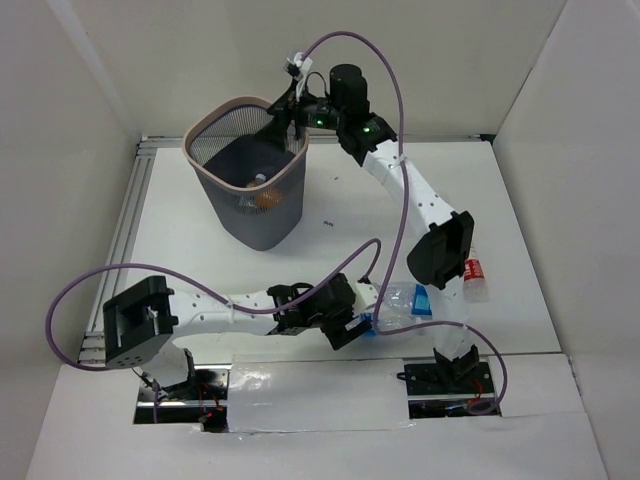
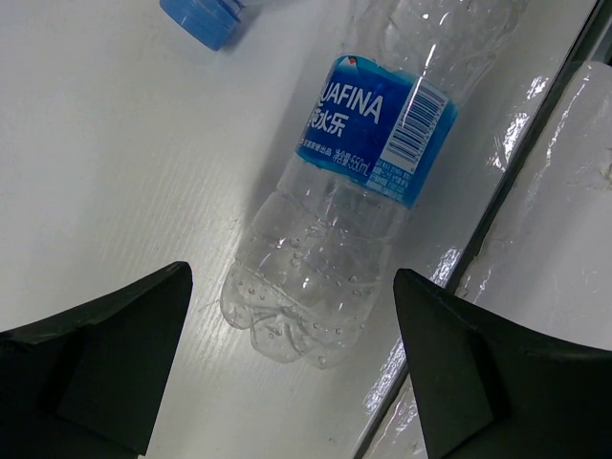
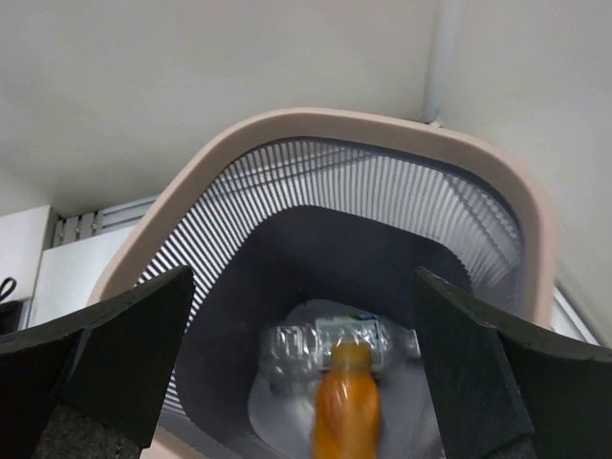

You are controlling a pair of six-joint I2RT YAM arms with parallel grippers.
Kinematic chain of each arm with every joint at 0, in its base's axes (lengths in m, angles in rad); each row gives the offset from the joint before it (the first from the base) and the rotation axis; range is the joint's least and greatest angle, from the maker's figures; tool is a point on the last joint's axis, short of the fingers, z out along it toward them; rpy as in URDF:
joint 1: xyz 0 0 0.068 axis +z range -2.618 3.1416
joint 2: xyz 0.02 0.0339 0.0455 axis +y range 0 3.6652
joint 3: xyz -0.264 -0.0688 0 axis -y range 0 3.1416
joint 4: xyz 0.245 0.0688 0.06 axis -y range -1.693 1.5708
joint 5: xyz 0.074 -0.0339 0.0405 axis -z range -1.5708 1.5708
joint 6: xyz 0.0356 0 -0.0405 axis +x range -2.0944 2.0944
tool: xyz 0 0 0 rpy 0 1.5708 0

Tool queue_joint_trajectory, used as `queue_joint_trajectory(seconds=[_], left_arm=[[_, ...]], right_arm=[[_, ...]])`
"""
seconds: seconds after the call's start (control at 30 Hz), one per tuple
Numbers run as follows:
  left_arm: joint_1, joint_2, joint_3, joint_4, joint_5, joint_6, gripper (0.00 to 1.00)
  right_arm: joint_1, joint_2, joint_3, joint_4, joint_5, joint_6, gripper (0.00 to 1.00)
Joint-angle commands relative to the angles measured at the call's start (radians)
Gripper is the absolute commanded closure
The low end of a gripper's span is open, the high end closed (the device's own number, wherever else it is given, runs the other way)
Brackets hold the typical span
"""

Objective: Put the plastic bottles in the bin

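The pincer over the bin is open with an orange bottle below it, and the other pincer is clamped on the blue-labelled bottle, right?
Not quite. In the left wrist view the left pincer is wide open, straddling the blue-labelled bottle without gripping it. The rest holds: the right pincer is open over the bin, with the orange bottle below.

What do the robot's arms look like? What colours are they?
Both arms are white tubes with chunky black joints. The left arm and the right arm each trail a looping purple cable. Small green lights glow near the right wrist. The left gripper and the right gripper each have two wedge-shaped black fingers.
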Motion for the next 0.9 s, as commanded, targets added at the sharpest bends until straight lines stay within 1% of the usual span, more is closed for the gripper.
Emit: queue_joint_trajectory(seconds=[0.0,0.13,0.17,0.23,0.27,0.3,0.37,0.4,0.43,0.47,0.5,0.53,0.57,0.6,0.63,0.67,0.7,0.73,0.77,0.8,0.87], left_arm=[[-0.004,0.022,-0.002,0.052,-0.021,0.001,0.01],[-0.004,0.072,0.036,0.061,-0.01,0.04,0.01],[-0.004,0.098,0.048,0.061,-0.001,0.051,0.01],[-0.004,0.126,0.059,0.061,0.008,0.06,0.01],[-0.013,0.14,0.059,0.061,0.008,0.06,0.01],[-0.014,0.152,0.068,0.061,0.008,0.06,0.01],[-0.014,0.163,0.068,0.081,0.008,0.06,0.07],[-0.014,0.163,0.059,0.081,-0.006,0.06,0.1],[-0.014,0.139,0.059,0.081,-0.006,0.051,0.15],[-0.014,0.126,0.059,0.081,-0.006,0.051,0.19],[-0.014,0.114,0.059,0.066,-0.015,0.051,0.23],[-0.014,0.088,0.059,0.056,-0.015,0.042,0.3],[-0.014,0.074,0.07,0.046,-0.015,0.042,0.48],[-0.014,0.06,0.083,0.036,-0.027,0.042,0.59],[-0.014,0.047,0.083,0.02,-0.039,0.042,0.73],[-0.014,0.024,0.097,0.01,-0.052,0.033,0.84],[-0.014,0.013,0.112,0.01,-0.065,0.033,0.88],[-0.014,0.004,0.125,-0.006,-0.065,0.033,0.89],[-0.014,-0.007,0.137,-0.028,-0.065,0.033,0.89],[-0.014,-0.029,0.168,-0.04,-0.09,0.042,0.91],[-0.014,-0.053,0.208,-0.083,-0.116,0.042,0.91]], right_arm=[[-0.067,-0.1,0.043,0.039,0.018,0.007,0.0],[-0.196,-0.194,-0.077,-0.046,0.03,-0.007,0.0],[-0.265,-0.214,-0.105,-0.06,0.021,-0.007,0.0],[-0.336,-0.272,-0.186,-0.107,-0.005,-0.018,0.0],[-0.404,-0.292,-0.215,-0.124,-0.016,-0.043,0.0],[-0.437,-0.329,-0.244,-0.144,-0.027,-0.059,0.0],[-0.501,-0.361,-0.315,-0.222,-0.053,-0.094,0.0],[-0.556,-0.387,-0.336,-0.254,-0.067,-0.138,0.0],[-0.581,-0.401,-0.382,-0.324,-0.088,-0.166,0.0],[-0.601,-0.417,-0.408,-0.36,-0.088,-0.241,0.0],[-0.626,-0.459,-0.442,-0.389,-0.088,-0.282,0.0],[-0.635,-0.489,-0.535,-0.426,-0.059,-0.325,0.01],[-0.635,-0.521,-0.594,-0.426,-0.048,-0.364,0.04],[-0.649,-0.556,-0.655,-0.426,-0.039,-0.428,0.09],[-0.66,-0.632,-0.779,-0.397,-0.025,-0.45,0.15],[-0.66,-0.668,-0.834,-0.382,-0.015,-0.462,0.17],[-0.673,-0.702,-0.884,-0.373,-0.015,-0.485,0.19],[-0.684,-0.76,-0.958,-0.373,-0.015,-0.494,0.21],[-0.684,-0.782,-0.985,-0.373,-0.015,-0.495,0.22],[-0.684,-0.8,-1.007,-0.383,-0.015,-0.53,0.24],[-0.684,-0.84,-1.046,-0.426,-0.015,-0.562,0.25]])
